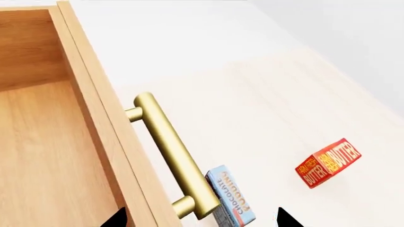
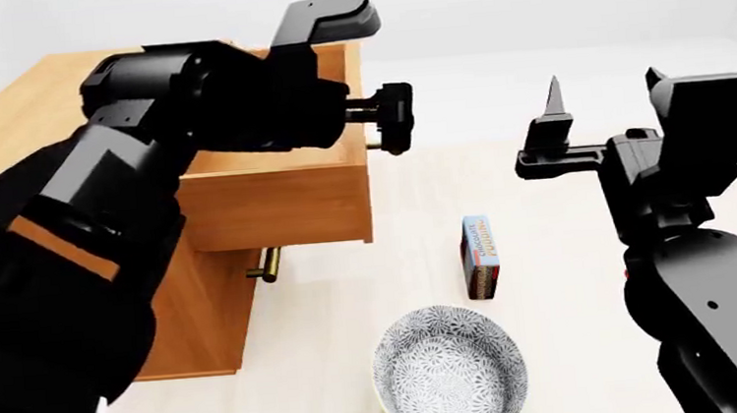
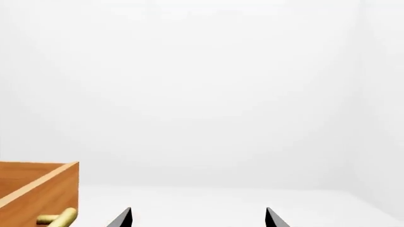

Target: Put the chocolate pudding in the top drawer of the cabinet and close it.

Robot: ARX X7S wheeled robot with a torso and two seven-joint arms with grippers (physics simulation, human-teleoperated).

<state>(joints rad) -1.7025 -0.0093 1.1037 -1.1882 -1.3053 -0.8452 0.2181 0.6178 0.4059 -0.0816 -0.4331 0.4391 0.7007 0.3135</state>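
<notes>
The cabinet is at my left, and its drawer is pulled out, empty as far as I see. My left end effector hangs over the handle, fingers apart and holding nothing; lowering it carelessly could knock the handle and push the drawer shut. My right end effector is raised, also apart and empty. The pudding stands on edge on the counter near the bowl; a bad pinch would tip it.
</notes>
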